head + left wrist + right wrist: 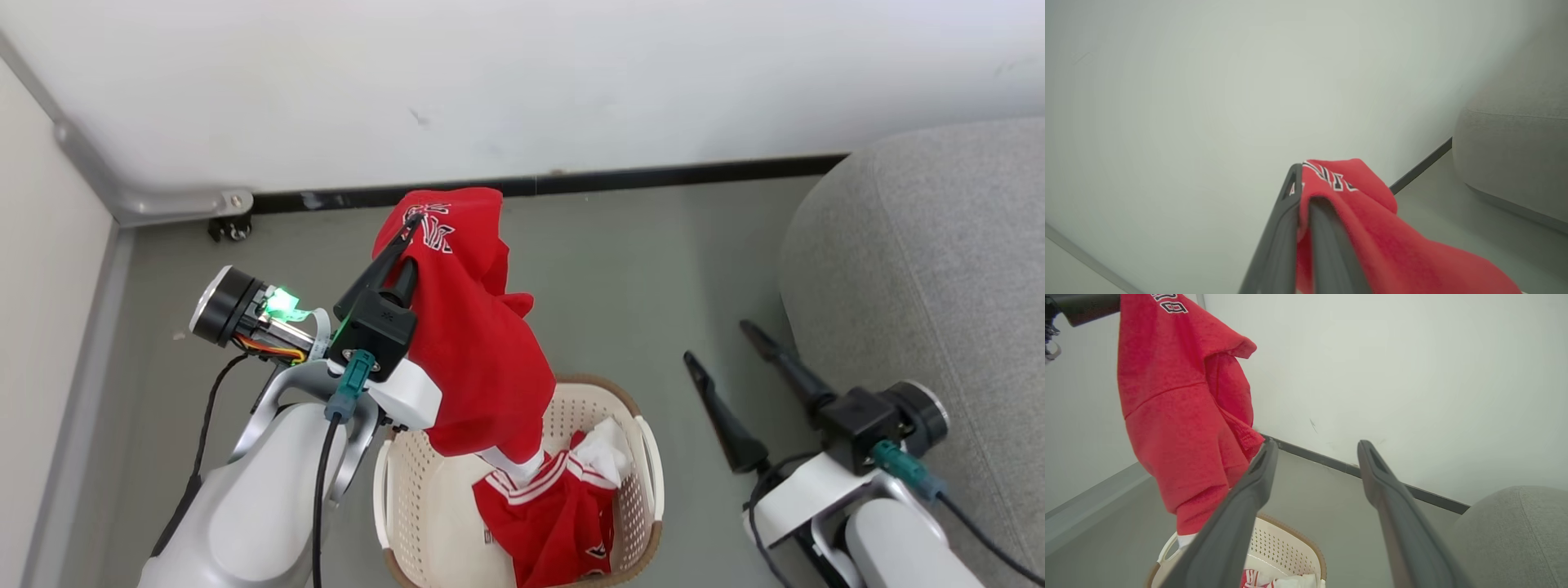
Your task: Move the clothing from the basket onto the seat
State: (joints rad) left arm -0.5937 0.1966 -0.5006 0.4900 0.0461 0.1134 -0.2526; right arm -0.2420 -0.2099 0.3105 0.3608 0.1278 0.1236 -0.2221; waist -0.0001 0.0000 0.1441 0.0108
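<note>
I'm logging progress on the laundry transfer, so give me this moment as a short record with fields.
held item: red garment with white lettering, pinched in the shut left gripper
its position: raised, white cuff hanging over the laundry basket
in basket: striped red garment
right gripper: open, holding nothing, between basket and sofa
sofa: grey, on the robot's right, no clothing on the part in view
</note>
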